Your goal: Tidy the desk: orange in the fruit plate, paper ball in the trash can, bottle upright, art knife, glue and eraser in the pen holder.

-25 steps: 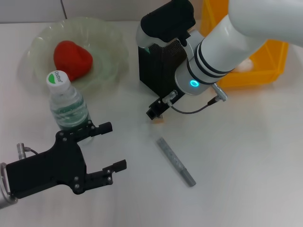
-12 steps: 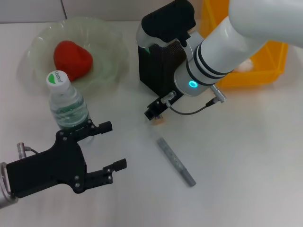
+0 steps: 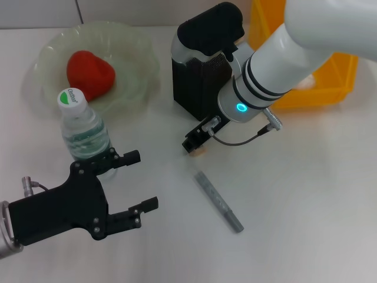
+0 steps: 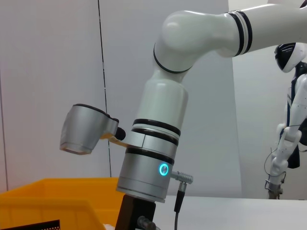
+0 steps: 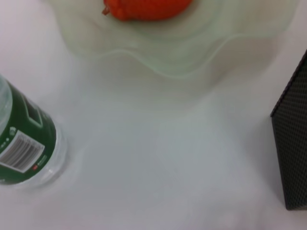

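Fruit plate (image 3: pixel 138 71) holds orange (image 3: pixel 89 72). Trash can (image 3: pixel 330 82) contents unclear. Bottle (image 3: pixel 83 131) upright, just behind left gripper (image 3: pixel 137 186); fingers released, grasping nothing. Right gripper (image 3: pixel 197 143) low beside pen holder (image 3: pixel 197 88); finger state cannot tell. Art knife (image 3: pixel 219 201) flat on desk (image 3: pixel 306 194), near right gripper.

From my head camera I see the left gripper (image 3: pixel 136 184) low on the near left of the desk with its black fingers spread apart, just in front of the upright bottle (image 3: pixel 84 131). The orange (image 3: pixel 89 72) lies in the fruit plate (image 3: pixel 135 65) behind it. My right gripper (image 3: pixel 194 143) hangs low beside the black pen holder (image 3: pixel 200 88), pinching a small tan piece, with the grey art knife (image 3: pixel 219 201) lying flat nearby and the yellow bin (image 3: pixel 330 82) behind the arm.
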Robot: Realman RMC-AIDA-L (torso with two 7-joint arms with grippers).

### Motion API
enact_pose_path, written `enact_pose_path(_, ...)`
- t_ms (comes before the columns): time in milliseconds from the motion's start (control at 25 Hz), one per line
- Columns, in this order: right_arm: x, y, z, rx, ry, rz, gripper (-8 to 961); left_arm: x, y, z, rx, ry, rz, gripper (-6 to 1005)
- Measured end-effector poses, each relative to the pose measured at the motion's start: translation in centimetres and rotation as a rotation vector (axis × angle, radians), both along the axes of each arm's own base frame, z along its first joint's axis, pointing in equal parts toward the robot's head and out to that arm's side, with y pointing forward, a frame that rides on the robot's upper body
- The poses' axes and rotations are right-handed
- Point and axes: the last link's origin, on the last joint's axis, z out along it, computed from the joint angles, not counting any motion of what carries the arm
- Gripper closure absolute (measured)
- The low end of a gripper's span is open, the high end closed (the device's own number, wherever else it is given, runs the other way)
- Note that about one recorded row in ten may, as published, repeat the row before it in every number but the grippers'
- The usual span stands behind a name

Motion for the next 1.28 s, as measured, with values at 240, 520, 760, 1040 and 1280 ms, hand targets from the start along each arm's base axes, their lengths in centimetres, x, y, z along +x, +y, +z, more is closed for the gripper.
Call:
enact_pose_path(240, 0.2, 0.0, -0.1, -0.005, -0.017, 0.003, 618, 0.1, 0.1, 0.0, 0.0, 0.001, -0.004, 214)
enact_pose_path(520, -0.1, -0.4, -0.1, -0.021, -0.009, 0.021, 662, 0.1, 0.2, 0.0, 0.0, 0.001, -0.004, 214)
enact_pose_path(760, -0.5, -0.8, 0.7, -0.03, 0.016, 0.028, 693, 0.1, 0.1, 0.0, 0.0, 0.001, -0.003, 214)
enact_pose_path(1040, -1.2, -1.2, 2.6, -0.02, 0.046, 0.037, 693, 0.1, 0.1, 0.0, -0.001, -0.002, -0.006, 214)
enact_pose_path(1280, -2.8, -1.0, 6.9, 0.055, 0.109, 0.073, 694, 0.2, 0.2, 0.0, -0.001, -0.003, -0.011, 214)
